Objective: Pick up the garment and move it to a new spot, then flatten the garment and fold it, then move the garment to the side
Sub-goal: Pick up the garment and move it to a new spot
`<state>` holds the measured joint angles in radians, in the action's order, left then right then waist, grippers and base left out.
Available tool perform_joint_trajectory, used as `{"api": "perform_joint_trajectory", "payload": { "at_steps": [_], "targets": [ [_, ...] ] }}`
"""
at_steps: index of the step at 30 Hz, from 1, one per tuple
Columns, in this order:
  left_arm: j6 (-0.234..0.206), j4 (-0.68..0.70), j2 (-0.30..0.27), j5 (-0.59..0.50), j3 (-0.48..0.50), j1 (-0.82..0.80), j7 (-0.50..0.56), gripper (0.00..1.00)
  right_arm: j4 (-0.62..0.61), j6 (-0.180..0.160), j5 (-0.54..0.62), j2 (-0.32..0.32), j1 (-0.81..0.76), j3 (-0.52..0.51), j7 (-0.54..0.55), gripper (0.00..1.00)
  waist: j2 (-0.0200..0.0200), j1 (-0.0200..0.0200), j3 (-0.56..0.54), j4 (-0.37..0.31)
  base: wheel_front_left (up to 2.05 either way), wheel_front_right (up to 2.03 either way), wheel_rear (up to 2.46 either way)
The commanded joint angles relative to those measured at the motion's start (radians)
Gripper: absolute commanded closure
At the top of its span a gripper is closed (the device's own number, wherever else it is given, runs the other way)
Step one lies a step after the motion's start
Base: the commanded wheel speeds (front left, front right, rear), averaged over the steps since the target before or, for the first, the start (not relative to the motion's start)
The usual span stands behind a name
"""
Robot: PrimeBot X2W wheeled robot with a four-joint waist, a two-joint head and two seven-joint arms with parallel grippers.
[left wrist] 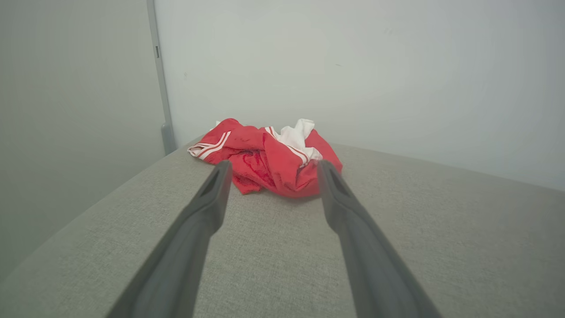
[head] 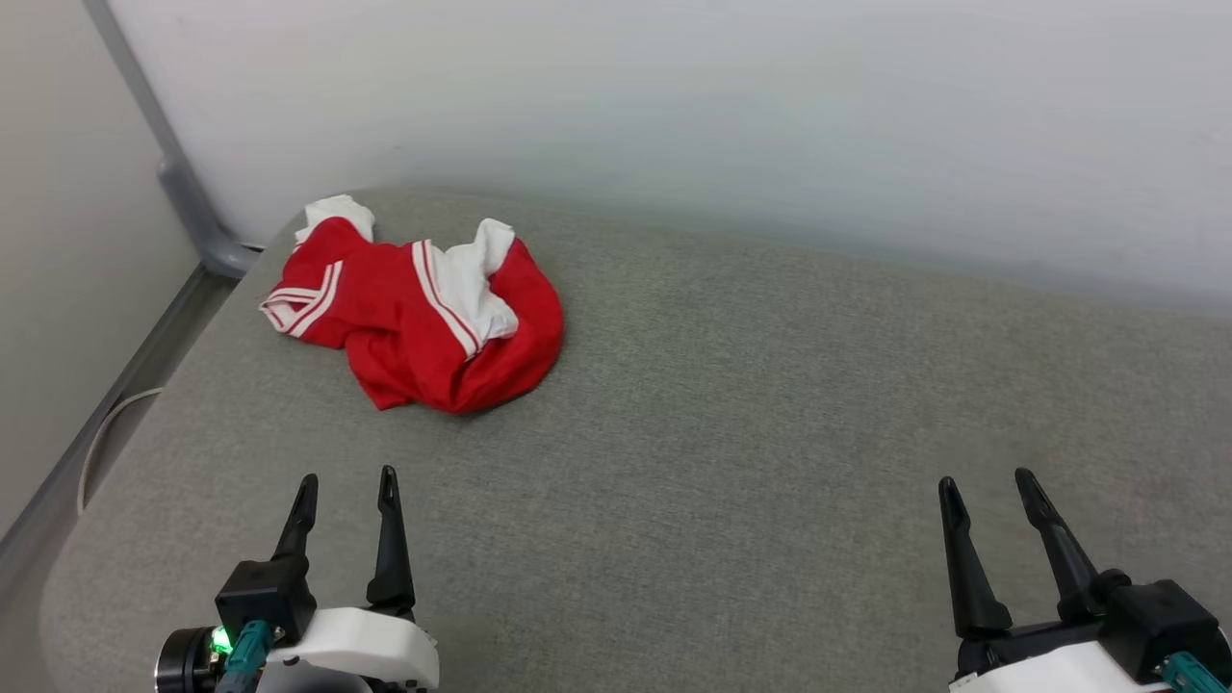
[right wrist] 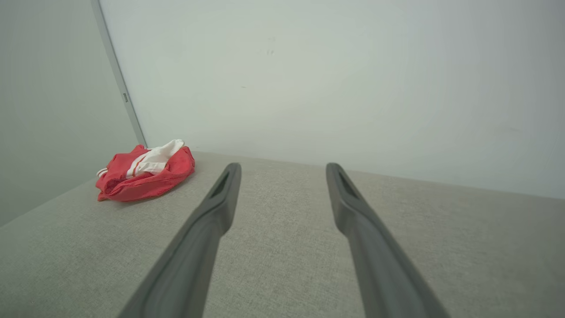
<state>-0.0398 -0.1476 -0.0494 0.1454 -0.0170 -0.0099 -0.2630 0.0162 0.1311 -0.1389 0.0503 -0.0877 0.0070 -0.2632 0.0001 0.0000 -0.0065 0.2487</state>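
The garment [head: 414, 318] lies crumpled in a heap at the far left of the grey fabric surface [head: 731, 404]: red cloth with white sleeve parts and red-and-white striped trim. Its lettering is hidden in the folds. My left gripper [head: 346, 481] hangs open near the front edge, well short of the heap, fingers pointing toward it. In the left wrist view the garment [left wrist: 269, 159] sits just beyond the open left gripper [left wrist: 271, 165]. My right gripper [head: 982, 481] stands open at the lower right, far from the cloth. The right wrist view shows the garment [right wrist: 145, 174] far left of the open right gripper [right wrist: 282, 168].
A pale wall [head: 731, 115] runs close behind the surface. A grey post [head: 183, 183] and rail stand at the left corner, just behind the garment. The surface's rounded left edge [head: 115, 452] drops off beside my left gripper. Bare grey fabric stretches across the middle and right.
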Motion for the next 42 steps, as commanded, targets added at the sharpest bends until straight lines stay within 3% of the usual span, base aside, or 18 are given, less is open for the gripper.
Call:
{"api": "perform_joint_trajectory", "payload": {
  "at_steps": [1,13,23,29,34,42],
  "targets": [
    [0.001,-0.002,-0.001,0.000,0.005,0.005,-0.003,0.00,-0.004,-0.001,0.007,0.000,-0.013,-0.002,-0.002,0.00,-0.0001,0.0000,0.002,0.039,0.00,0.00,0.00],
    [0.000,0.002,-0.001,0.008,0.040,0.010,-0.003,0.00,-0.006,-0.001,0.014,0.000,-0.003,0.019,-0.002,0.00,-0.0001,0.0000,0.014,0.181,0.00,0.00,0.00],
    [-0.006,0.008,-0.001,0.015,0.051,0.022,-0.003,0.00,0.001,-0.001,0.019,0.000,0.001,0.028,-0.002,0.00,-0.0001,0.0000,0.020,0.223,0.00,0.00,0.00],
    [-0.004,0.003,-0.001,0.020,0.068,0.012,-0.003,0.00,0.004,-0.001,0.022,0.000,0.013,0.033,-0.002,0.00,-0.0001,0.0000,0.025,0.203,0.00,0.00,0.00],
    [0.039,-0.007,-0.007,0.014,0.097,-0.056,-0.003,0.00,-0.005,-0.001,0.040,0.000,0.032,0.040,-0.002,0.00,-0.0001,0.0000,0.053,0.158,0.00,0.00,0.00],
    [0.113,-0.053,-0.070,0.001,0.151,-0.297,-0.003,0.00,-0.041,-0.001,0.091,0.000,0.097,0.037,-0.002,0.00,-0.0001,0.0000,0.162,0.058,0.00,0.00,0.00]
  ]
}}
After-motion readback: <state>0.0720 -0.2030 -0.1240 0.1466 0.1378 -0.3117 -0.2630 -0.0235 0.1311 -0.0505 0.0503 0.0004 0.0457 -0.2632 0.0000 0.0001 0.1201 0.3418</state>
